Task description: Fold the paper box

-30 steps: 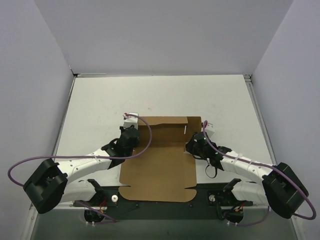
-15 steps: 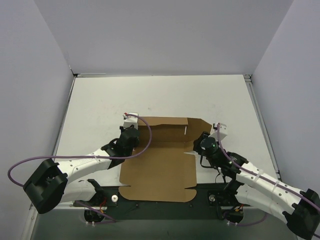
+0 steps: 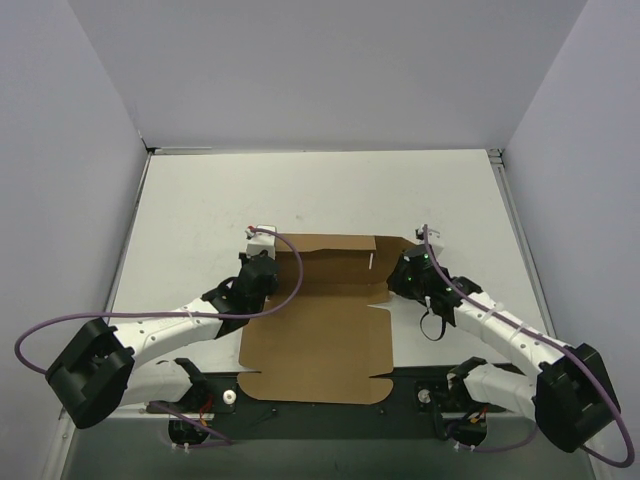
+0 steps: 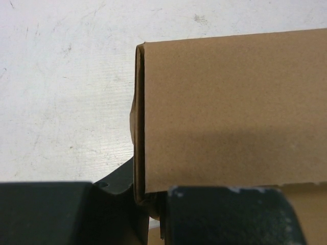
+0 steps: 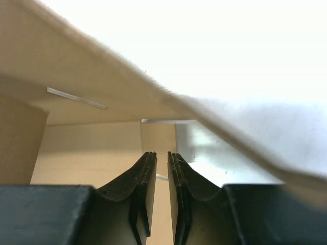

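Note:
The paper box (image 3: pixel 315 340) is a brown cardboard sheet lying flat on the white table (image 3: pixel 300 190), with its far strip folded up into a low wall. My left gripper (image 3: pixel 262 265) is shut on the left end of that wall. In the left wrist view the doubled cardboard edge (image 4: pixel 140 127) runs down between the fingers of that gripper (image 4: pixel 145 191). My right gripper (image 3: pixel 402 272) sits at the wall's right end, under a raised side flap (image 5: pixel 76 66). There the gripper (image 5: pixel 162 153) is almost shut, with a thin slit and nothing in it.
White walls close off the table on the left, the back and the right. Both arm bases stand on a dark bar (image 3: pixel 320 415) at the near edge, right below the sheet. Purple cables (image 3: pixel 290 270) loop over each wrist.
The right arm shifted a little at the wall's right end. The right side flap now stands splayed outward. The left arm has not moved.

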Tool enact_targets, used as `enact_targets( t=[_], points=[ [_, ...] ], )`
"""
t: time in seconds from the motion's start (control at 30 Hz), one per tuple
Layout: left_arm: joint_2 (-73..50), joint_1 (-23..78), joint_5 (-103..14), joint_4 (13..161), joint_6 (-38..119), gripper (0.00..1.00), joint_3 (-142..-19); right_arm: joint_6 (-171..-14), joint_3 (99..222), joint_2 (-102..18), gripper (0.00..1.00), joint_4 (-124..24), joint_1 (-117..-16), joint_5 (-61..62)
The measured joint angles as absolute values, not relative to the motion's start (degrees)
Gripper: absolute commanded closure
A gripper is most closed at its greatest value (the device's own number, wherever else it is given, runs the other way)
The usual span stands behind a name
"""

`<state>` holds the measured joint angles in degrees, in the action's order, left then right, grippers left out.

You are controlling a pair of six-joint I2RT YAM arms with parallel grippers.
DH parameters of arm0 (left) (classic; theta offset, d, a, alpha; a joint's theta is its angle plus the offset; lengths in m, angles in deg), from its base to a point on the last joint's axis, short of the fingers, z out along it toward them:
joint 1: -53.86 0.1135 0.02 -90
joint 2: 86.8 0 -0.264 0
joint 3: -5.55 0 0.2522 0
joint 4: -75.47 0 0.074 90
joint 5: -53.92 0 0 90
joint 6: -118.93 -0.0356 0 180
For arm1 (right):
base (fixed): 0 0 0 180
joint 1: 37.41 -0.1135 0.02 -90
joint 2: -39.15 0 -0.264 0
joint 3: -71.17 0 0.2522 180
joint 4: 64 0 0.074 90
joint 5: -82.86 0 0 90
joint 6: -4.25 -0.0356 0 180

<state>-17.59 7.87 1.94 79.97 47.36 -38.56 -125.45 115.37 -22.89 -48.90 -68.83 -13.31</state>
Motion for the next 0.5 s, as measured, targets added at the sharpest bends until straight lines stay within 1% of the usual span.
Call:
enact_targets(
  t=[0.17, 0.3, 0.5],
  points=[
    [-17.7, 7.9, 1.9, 80.0, 47.3, 1.0, -38.5, -123.2, 115.0, -23.8, 0.84, -51.9, -64.3, -9.7],
    [-17.7, 7.9, 1.9, 80.0, 47.3, 1.0, -38.5, -122.7, 113.3, -26.5, 0.86, -54.4, -64.2, -7.7],
    [-17.7, 7.9, 2.0, 80.1, 47.3, 1.0, -38.5, -121.9, 111.9, -27.9, 0.87, -58.9, -64.1, -9.0]
  ],
)
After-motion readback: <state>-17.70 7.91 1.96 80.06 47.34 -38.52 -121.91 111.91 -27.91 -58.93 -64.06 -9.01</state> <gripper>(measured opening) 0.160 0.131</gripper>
